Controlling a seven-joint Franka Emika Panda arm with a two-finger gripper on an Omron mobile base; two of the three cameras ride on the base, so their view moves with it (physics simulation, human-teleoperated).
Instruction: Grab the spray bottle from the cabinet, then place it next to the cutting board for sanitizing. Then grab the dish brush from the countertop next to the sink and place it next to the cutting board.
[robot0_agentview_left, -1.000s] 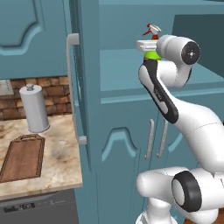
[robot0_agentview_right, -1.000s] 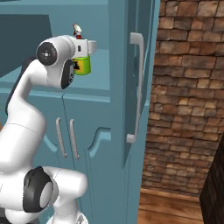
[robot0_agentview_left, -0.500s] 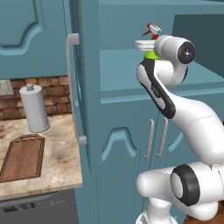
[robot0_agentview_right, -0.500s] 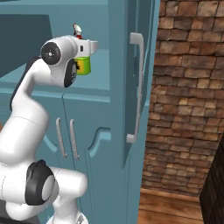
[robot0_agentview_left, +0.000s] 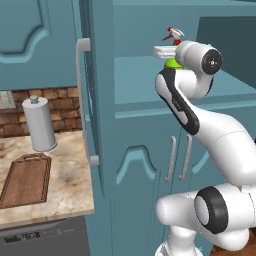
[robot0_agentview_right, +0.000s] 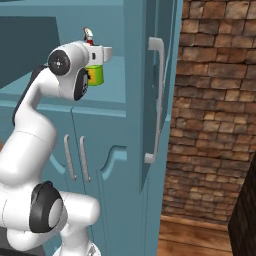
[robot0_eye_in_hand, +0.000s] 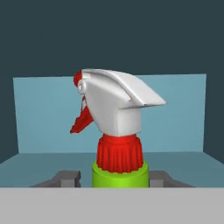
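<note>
- Since 1 s ago: my wrist has shifted a bit sideways along the shelf opening; in right base view the bottle sits at about the same spot as before. Base views otherwise unchanged, so the cam hasn't moved.
- Bottle long axis: upright, vertical. In hand view the red collar & white trigger head (robot0_eye_in_hand: 118, 103) stand straight above the green neck.
- Nozzle tip points left in hand view; red trigger lever hangs on the left side.
- My gripper (robot0_eye_in_hand: 114, 179) is open around the bottle's green neck, one finger (robot0_eye_in_hand: 65, 178) each side, not yet clamped on it.
- Location: bottle standing in the open cabinet (robot0_agentview_left: 145, 35), on the teal shelf (robot0_agentview_right: 120, 75).
- Left base view: only red/white head & a sliver of green show past my wrist.
- Cabinet door (robot0_agentview_left: 92, 100) open, pale bar handle facing out.
- Cutting board (robot0_agentview_left: 26, 180) lies flat on countertop (robot0_agentview_left: 70, 175), well apart from the bottle, handle end toward the paper-towel roll (robot0_agentview_left: 39, 124); unchanged vs before.
</note>
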